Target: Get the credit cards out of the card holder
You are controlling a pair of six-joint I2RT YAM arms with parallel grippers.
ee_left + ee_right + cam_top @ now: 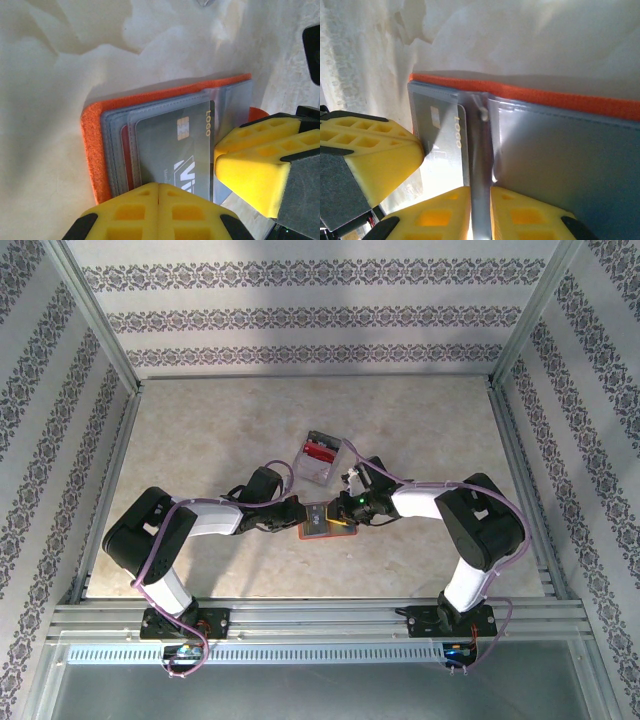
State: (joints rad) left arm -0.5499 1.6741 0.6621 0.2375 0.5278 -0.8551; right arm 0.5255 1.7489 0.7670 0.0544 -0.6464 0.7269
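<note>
marble table [200, 440] | clear box [321, 456] behind card holder [318, 522] | left pincer [159, 192] closed | right pincer [480, 200] ajar

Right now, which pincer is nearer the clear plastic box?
Right. The right pincer sits at the card holder's right edge, just below the clear plastic box. The left pincer is at the holder's left edge, a bit farther away.

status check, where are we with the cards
Left tool shut on card holder. Right tool at its clear sleeve, grip unclear. Grey card in pocket. Clear box beyond, no obstruction.
</note>
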